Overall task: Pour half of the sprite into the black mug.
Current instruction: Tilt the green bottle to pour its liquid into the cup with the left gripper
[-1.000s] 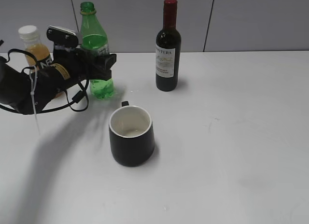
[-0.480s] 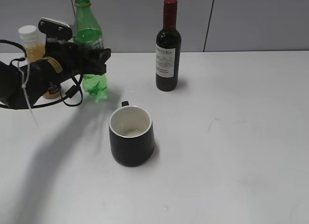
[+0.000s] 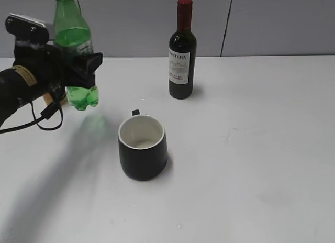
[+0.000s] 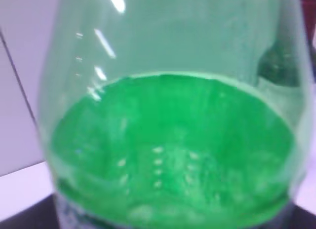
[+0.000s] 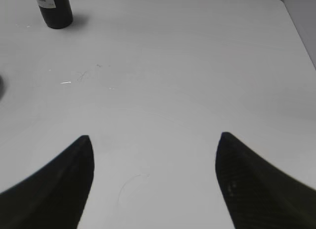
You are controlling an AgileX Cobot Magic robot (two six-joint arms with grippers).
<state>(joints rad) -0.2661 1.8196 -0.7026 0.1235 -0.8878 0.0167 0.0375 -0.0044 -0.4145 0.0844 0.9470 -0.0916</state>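
Now that the left gripper (image 3: pixel 78 70) has lifted the sprite (image 3: pixel 73 49) clear of the table (image 3: pixel 251 148), clamped on its middle, pouring can follow. It hangs left of the mug (image 3: pixel 142 146). The right gripper (image 5: pixel 153 155) idles, jaws apart.

Lab-like test bench: bare white table (image 3: pixel 261 148), grey panelled wall (image 3: pixel 272 23)

wine bottle and table in the background

a dark wine bottle (image 3: pixel 182 49) with a red top is standing upright on the white table (image 3: pixel 251 148), toward its far edge. a grey panelled wall (image 3: pixel 272 20) is running behind the table.
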